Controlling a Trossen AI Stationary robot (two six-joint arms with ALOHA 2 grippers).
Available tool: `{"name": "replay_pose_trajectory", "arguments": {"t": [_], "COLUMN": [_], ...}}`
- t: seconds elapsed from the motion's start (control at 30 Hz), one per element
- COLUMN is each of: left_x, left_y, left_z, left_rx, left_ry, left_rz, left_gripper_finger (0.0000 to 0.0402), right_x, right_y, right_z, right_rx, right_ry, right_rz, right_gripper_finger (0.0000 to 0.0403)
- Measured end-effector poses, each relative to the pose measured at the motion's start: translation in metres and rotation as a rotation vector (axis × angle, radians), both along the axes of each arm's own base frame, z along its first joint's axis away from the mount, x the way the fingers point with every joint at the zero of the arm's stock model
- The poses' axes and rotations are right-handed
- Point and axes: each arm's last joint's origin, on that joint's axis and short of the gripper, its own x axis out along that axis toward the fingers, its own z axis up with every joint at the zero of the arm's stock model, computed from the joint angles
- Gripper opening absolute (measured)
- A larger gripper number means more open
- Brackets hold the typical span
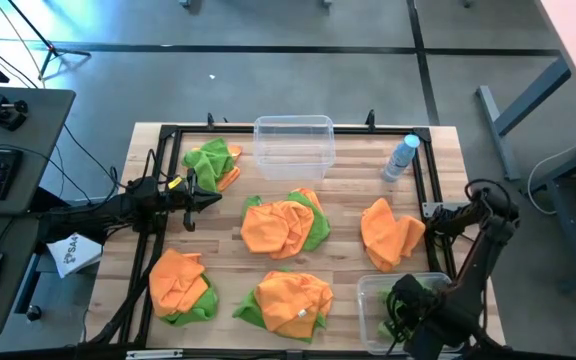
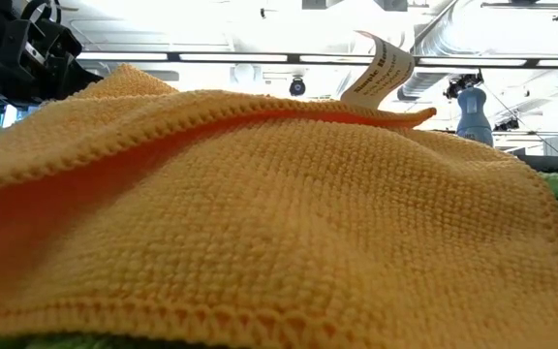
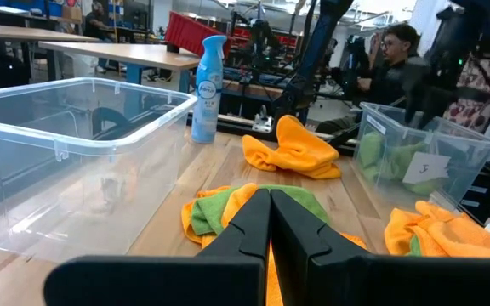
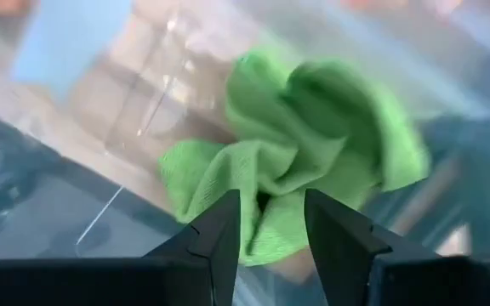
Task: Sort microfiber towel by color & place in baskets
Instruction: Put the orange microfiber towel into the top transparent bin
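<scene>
low over the near-right basket (image 1: 373,300), right gripper (image 4: 266,223) parted above a green towel (image 4: 304,144); left gripper (image 3: 270,223) closed.

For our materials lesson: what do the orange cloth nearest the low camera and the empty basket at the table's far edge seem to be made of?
Orange cloth: apparently soft woven microfiber, matte, with a visible looped weave, a stitched edge and a sewn-in label.
Empty basket: apparently clear, glossy hard plastic; the table shows through its walls, and its rim glints in the left wrist view.
</scene>
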Motion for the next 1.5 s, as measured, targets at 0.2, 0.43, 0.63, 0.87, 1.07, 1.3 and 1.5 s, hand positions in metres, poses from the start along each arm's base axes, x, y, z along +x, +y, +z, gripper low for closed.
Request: {"name": "replay_pose_trajectory", "arguments": {"t": [0.2, 0.43, 0.63, 0.87, 1.07, 1.3, 1.5], "left_x": [0.0, 0.0, 0.0, 0.0, 0.0, 0.0, 0.0], "left_y": [0.0, 0.0, 0.0, 0.0, 0.0, 0.0, 0.0], "left_z": [0.0, 0.0, 0.0, 0.0, 0.0, 0.0, 0.001], "left_rx": [0.0, 0.0, 0.0, 0.0, 0.0, 0.0, -0.021], "left_ry": [0.0, 0.0, 0.0, 0.0, 0.0, -0.001, -0.011], "left_rz": [0.0, 0.0, 0.0, 0.0, 0.0, 0.0, 0.0], "left_gripper_finger": [0.0, 0.0, 0.0, 0.0, 0.0, 0.0, 0.0], "right_x": [-0.001, 0.006, 0.023, 0.036, 0.048, 0.07, 0.097], "right_y": [-0.006, -0.01, -0.021, -0.04, -0.067, -0.105, -0.137], "right_z": [0.027, 0.03, 0.031, 0.044, 0.063, 0.071, 0.062], "right_rx": [-0.029, -0.072, -0.108, -0.107, -0.191, -0.285, -0.239], "right_ry": [-0.029, -0.077, -0.14, -0.241, -0.455, -0.477, -0.377], "right_rz": [0.143, 0.196, 0.122, 0.067, -0.032, -0.074, 0.015], "right_gripper_finger": [0.0128, 0.0128, 0.0105, 0.0009, 0.0016, 0.0004, 0.0001]}}
